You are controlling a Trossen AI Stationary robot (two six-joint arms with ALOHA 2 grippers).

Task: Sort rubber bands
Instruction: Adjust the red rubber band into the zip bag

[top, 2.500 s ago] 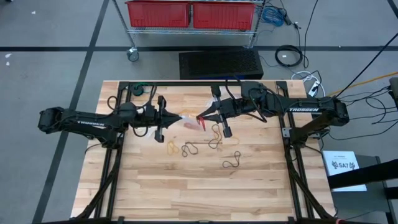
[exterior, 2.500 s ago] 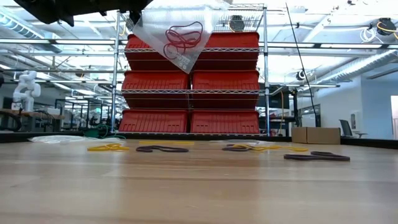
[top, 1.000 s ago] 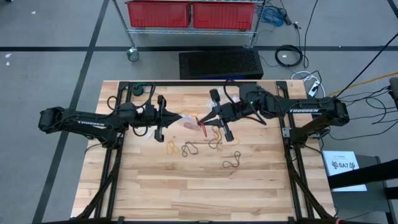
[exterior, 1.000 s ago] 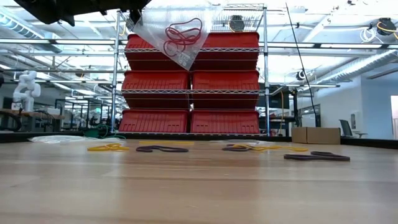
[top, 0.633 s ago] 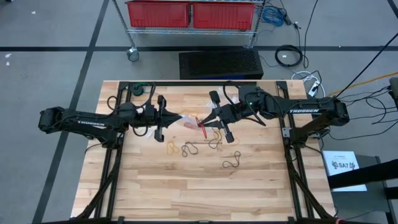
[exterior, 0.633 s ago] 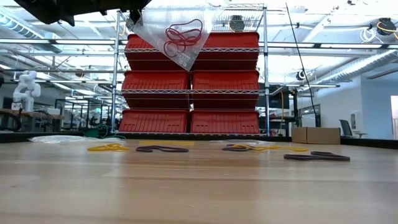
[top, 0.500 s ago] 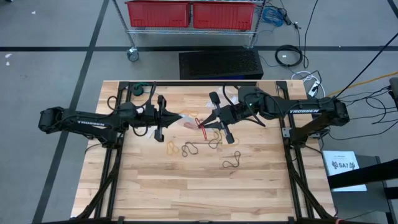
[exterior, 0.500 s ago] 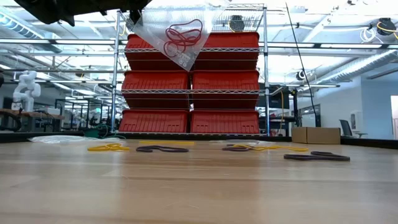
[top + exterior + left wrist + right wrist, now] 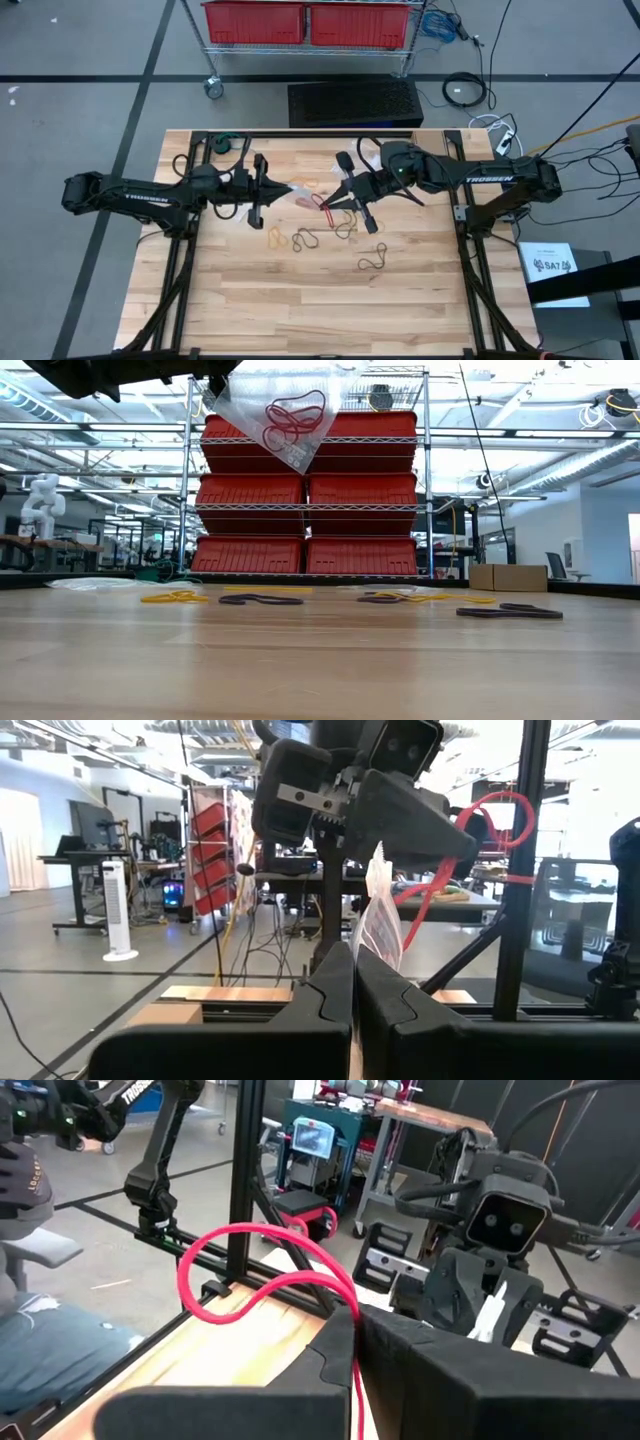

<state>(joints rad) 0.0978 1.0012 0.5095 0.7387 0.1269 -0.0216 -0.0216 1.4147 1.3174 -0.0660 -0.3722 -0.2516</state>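
A clear plastic bag [image 9: 285,410] with red rubber bands [image 9: 293,418] inside hangs high above the table, with my left gripper [image 9: 290,188] shut on it. My right gripper [image 9: 325,199] is shut on one red rubber band [image 9: 250,1270] and faces the left gripper at close range, beside the bag's top. Yellow [image 9: 277,237], black [image 9: 307,240] and tan [image 9: 347,225] rubber bands lie flat on the wood below, and another black one [image 9: 373,260] lies nearer the front. My left gripper pinches the bag's upper edge [image 9: 374,935] between its two shut fingers, coming level from the table's left. The bag is lifted clear and sags below the hold, the red bands gathered in its lower part. My right gripper pinches the red band [image 9: 352,1318] between its two shut fingers, coming roughly level from the table's right. The band's loop [image 9: 215,1285] sticks out past the fingertips toward the bag, clear of the table, and one strand [image 9: 356,1380] runs back down between the fingers.
Another clear bag [image 9: 90,583] lies flat at the table's far left. The black frame rails [image 9: 300,135] run along the table's far edge. A wire shelf with red bins [image 9: 305,490] stands beyond the table. Bare wood [image 9: 300,310] fills the near half.
My right gripper has tipped slightly downward and edged down and toward the table's front with the red band still pinched. The bag and my left gripper have stayed where they were.
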